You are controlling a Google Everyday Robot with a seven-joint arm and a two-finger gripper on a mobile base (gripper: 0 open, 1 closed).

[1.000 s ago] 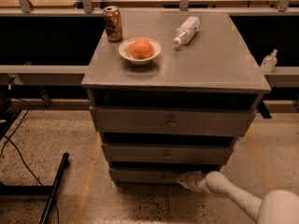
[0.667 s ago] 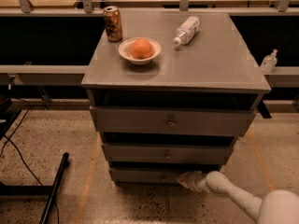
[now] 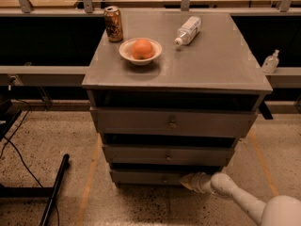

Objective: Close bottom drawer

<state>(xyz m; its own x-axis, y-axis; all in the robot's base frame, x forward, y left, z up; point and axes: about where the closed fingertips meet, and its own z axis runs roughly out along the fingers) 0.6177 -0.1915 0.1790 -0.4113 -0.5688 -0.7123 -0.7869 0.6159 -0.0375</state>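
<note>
The grey cabinet (image 3: pixel 211 69) has three drawers. The bottom drawer (image 3: pixel 141 176) is the lowest, with a low flat front and a small knob at its middle. Above it are the middle drawer (image 3: pixel 164 155) and the top drawer (image 3: pixel 174 123). My gripper (image 3: pixel 187 181) is at the end of the white arm (image 3: pixel 235 197) that comes in from the lower right. Its tip rests against the bottom drawer's front, just right of the knob.
On the cabinet top stand a can (image 3: pixel 113 24), a white bowl (image 3: pixel 140 52) with an orange fruit (image 3: pixel 142 48), and a lying plastic bottle (image 3: pixel 188 30). A black bar (image 3: pixel 55 189) and cables lie on the floor at the left. A small bottle (image 3: pixel 270 61) stands on the ledge behind.
</note>
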